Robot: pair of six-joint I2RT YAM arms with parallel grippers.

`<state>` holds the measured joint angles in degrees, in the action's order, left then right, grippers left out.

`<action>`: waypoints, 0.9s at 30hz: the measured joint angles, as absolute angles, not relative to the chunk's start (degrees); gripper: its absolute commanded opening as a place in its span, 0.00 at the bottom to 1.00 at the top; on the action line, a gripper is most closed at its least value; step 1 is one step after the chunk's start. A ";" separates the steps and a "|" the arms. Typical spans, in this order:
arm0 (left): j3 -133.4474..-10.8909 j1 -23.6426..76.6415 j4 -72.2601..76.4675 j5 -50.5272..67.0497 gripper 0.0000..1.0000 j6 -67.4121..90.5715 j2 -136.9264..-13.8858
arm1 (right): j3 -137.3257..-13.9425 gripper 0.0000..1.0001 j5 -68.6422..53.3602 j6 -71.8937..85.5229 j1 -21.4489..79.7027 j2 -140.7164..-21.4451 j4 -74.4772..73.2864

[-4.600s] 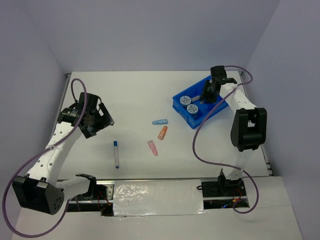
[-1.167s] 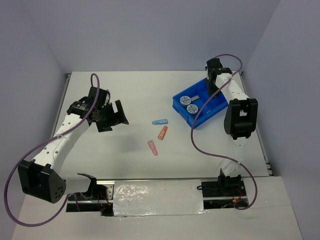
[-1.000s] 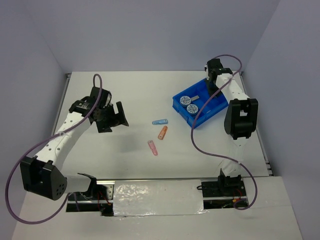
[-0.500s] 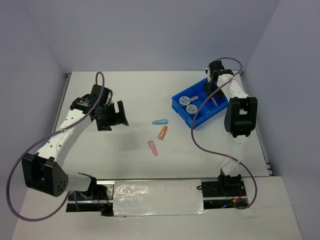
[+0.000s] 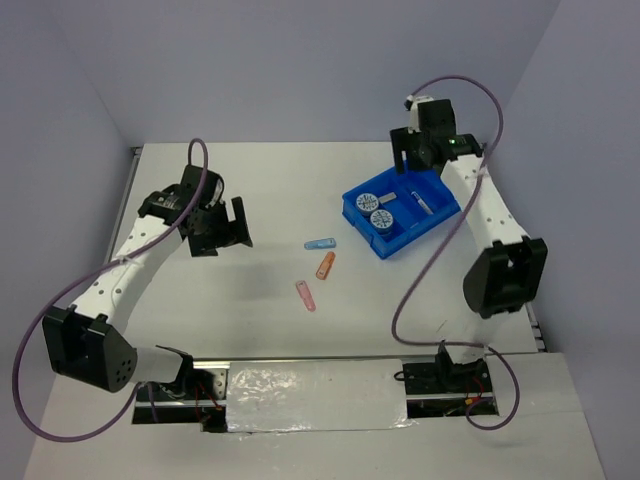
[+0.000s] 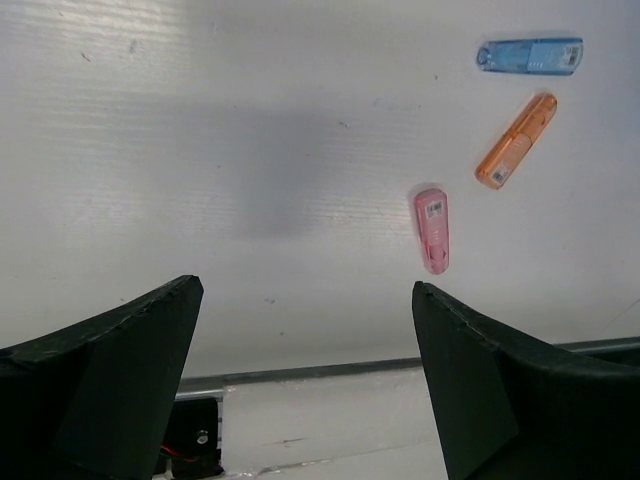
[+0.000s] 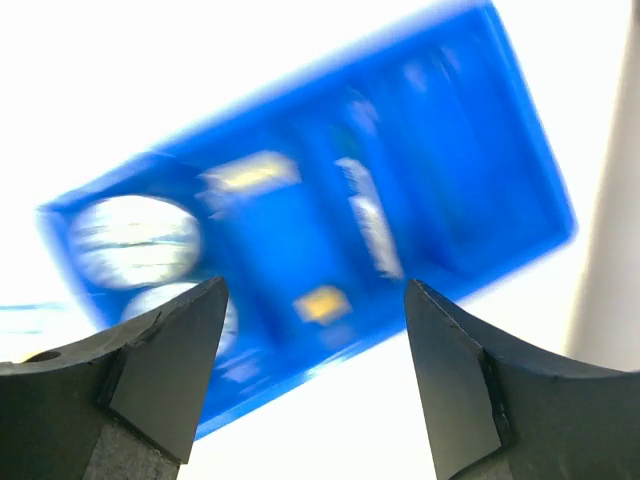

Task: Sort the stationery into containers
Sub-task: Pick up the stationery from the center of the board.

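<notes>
The bright blue tray [image 5: 366,229] sits at the right rear of the table. In it lie two round white patterned boxes [image 5: 366,199] [image 5: 381,219], a tan eraser [image 5: 389,197] and a slim grey-white pen [image 5: 421,201]. My right gripper [image 5: 407,152] is open and empty, raised over the tray's far end; its blurred wrist view looks down on the tray [image 7: 505,150]. A blue piece [image 5: 320,243], an orange piece [image 5: 325,265] and a pink piece [image 5: 305,294] lie mid-table. My left gripper [image 5: 240,226] is open and empty, left of them and above the table.
The left wrist view shows the pink piece [image 6: 433,229], orange piece [image 6: 516,141] and blue piece [image 6: 529,55] on bare white table, with the table's near metal edge [image 6: 300,372] below. Grey walls close the table at the left, rear and right.
My right gripper has risen from inside the tray to above its far end, leaving the slim grey-white pen there. The pen on the table 4.6 s ago now lies in the tray. The left gripper has barely moved.
</notes>
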<state>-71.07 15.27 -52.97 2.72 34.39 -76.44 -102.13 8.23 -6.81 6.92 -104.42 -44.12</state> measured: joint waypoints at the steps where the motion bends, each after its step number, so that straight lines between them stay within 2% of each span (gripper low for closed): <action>1: -71.68 15.27 -53.19 1.89 0.99 34.44 -76.44 | -100.62 0.78 7.22 -6.11 8.64 -101.43 -42.68; 5: -74.59 15.09 -54.63 -3.46 0.99 34.96 -75.90 | -89.54 0.74 4.08 -3.99 24.32 -90.74 -35.51; 6: -74.85 14.92 -54.83 -4.62 0.99 35.05 -75.42 | -87.57 0.73 3.18 -3.42 28.42 -90.37 -34.04; 8: -74.74 14.31 -55.22 -6.24 0.99 35.20 -73.78 | -85.32 0.61 2.39 -1.13 37.19 -92.99 -32.91; 10: -73.73 13.78 -55.16 -6.72 0.99 35.22 -71.53 | -85.14 0.61 4.36 4.08 41.71 -97.95 -33.30; 14: -68.82 13.52 -54.63 -6.70 0.99 35.35 -67.20 | -84.53 0.62 13.17 18.37 44.75 -105.21 -37.60; 18: -62.59 13.50 -54.41 -5.76 0.99 36.03 -64.62 | -83.64 0.62 20.23 32.14 46.54 -105.51 -42.15; 27: -59.68 13.34 -54.39 -5.06 0.99 35.75 -62.54 | -81.95 0.57 22.35 47.07 47.75 -111.15 -44.23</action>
<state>-59.68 13.34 -54.39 -5.06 35.75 -62.54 -81.95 22.35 47.07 47.75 -111.15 -44.23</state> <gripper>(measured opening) 0.993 0.588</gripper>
